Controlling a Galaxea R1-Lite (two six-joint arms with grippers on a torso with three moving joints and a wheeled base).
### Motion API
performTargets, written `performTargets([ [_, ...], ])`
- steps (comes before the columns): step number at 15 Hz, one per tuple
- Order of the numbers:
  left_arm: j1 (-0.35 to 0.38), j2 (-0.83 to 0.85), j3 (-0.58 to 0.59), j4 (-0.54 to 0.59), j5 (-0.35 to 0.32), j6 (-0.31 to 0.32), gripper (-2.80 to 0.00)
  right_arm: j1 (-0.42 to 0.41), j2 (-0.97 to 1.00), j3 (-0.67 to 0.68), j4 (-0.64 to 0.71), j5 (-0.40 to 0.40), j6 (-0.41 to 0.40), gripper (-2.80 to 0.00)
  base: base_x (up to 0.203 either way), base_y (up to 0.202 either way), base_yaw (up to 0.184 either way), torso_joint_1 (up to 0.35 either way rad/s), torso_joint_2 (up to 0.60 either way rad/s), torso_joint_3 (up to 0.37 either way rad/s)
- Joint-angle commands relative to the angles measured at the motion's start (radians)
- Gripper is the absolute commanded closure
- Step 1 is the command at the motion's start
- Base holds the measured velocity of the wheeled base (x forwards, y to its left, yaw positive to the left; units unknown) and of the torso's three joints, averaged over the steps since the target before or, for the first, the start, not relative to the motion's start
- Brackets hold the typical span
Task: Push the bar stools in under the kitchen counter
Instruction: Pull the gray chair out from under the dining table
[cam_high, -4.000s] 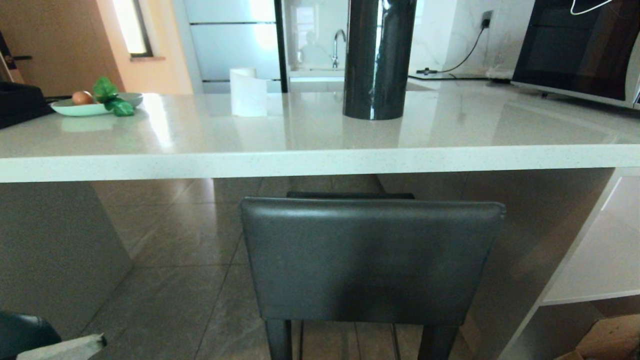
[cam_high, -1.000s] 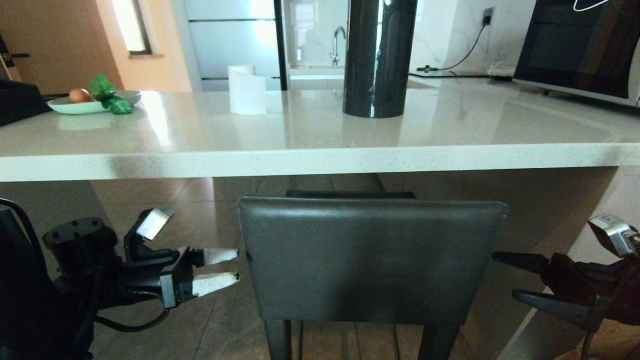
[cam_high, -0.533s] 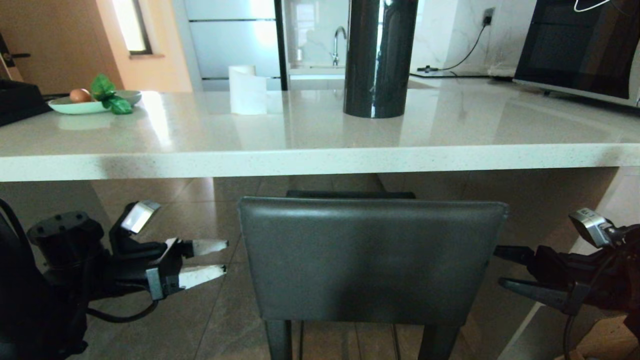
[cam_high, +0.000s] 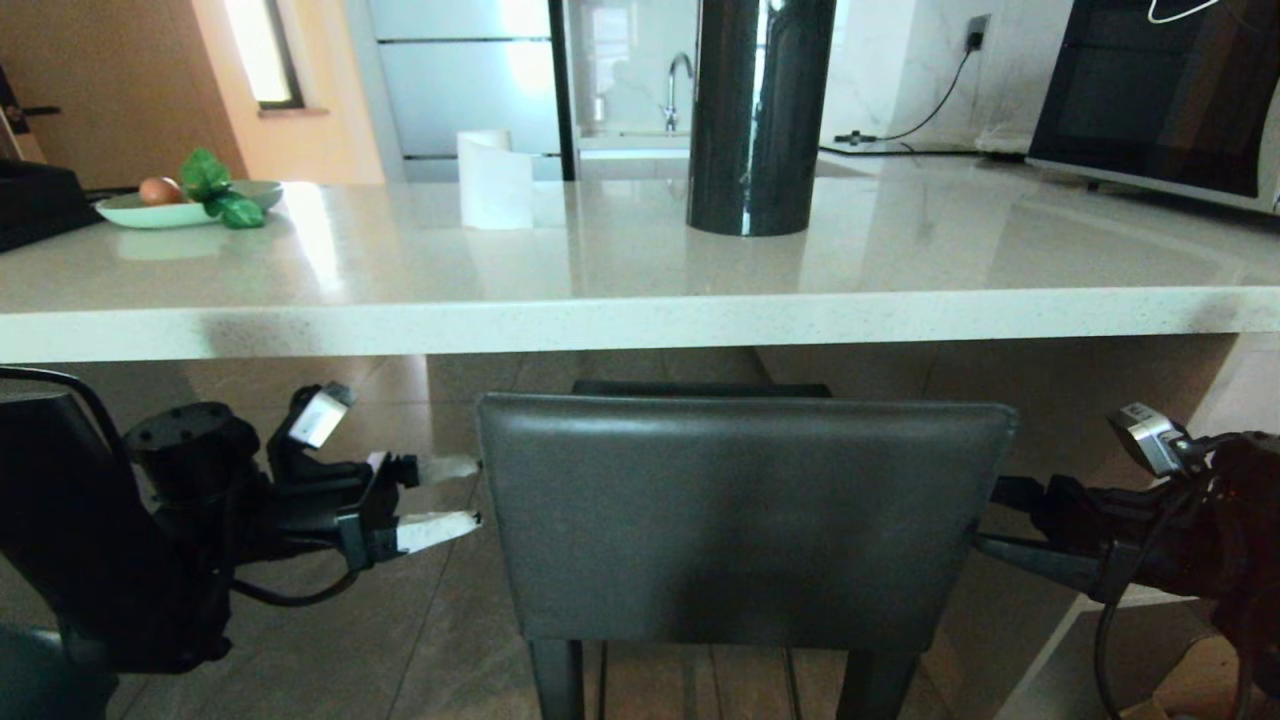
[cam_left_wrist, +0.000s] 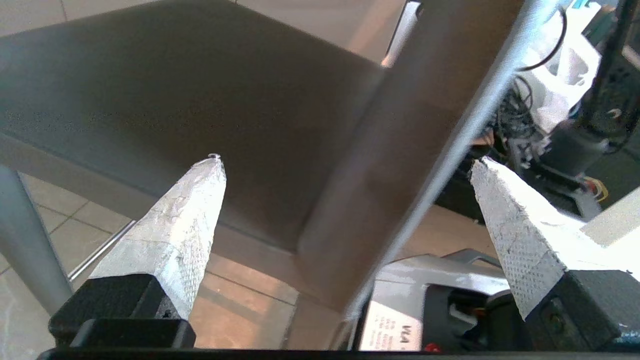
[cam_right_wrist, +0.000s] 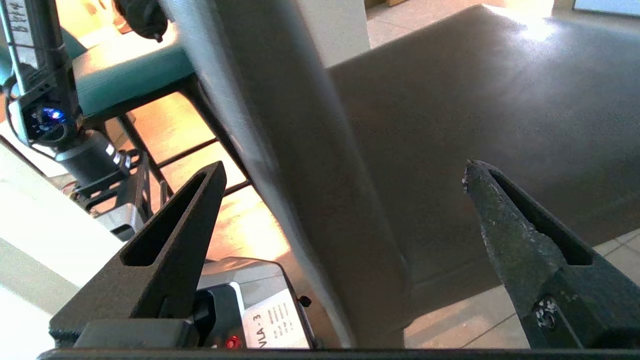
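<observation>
- Kitchen setting: long white speckled table (cam_high: 620, 320) runs across the head view, tiled floor (cam_high: 400, 470) visible beneath it
- On the table: black cylinder (cam_high: 758, 120), white paper roll (cam_high: 494, 180), plate (cam_high: 150, 212) with an egg and green leaves at far left
- Dark grey bar stool (cam_high: 745, 515) stands centred before the table; backrest top sits just below the slab edge, seat reaches under it
- Left gripper (cam_high: 442, 495) at the backrest's left edge, white fingers spread wide; in its wrist view the backrest edge lies between the fingertips (cam_left_wrist: 200, 200), contact cannot be told
- Right gripper (cam_high: 995, 520) at the backrest's right edge, black fingers parted wide; in its wrist view the backrest edge lies between them
- Teal stool (cam_right_wrist: 130, 70) seen in the right wrist view and at the bottom-left corner of the head view
</observation>
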Motion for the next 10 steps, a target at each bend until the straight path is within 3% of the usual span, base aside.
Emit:
performTargets([
  [1, -0.017, 0.058, -0.042, -0.009, -0.006, 0.003, -2.80, 0.027, 0.041, -0.031, -0.008, -0.002, 0.001, -2.80, 0.000, 0.000, 0.000, 0.000, 0.00, 0.000],
  [5, -0.041, 0.103, -0.130, -0.009, -0.005, 0.000, -2.80, 0.065, 0.078, -0.096, -0.008, -0.023, 0.001, -2.80, 0.000, 0.000, 0.000, 0.000, 0.00, 0.000],
  [10, -0.116, 0.048, -0.088, -0.009, -0.012, -0.020, -2.80, 0.134, 0.076, -0.090, -0.008, 0.006, 0.021, -2.80, 0.000, 0.000, 0.000, 0.000, 0.00, 0.000],
])
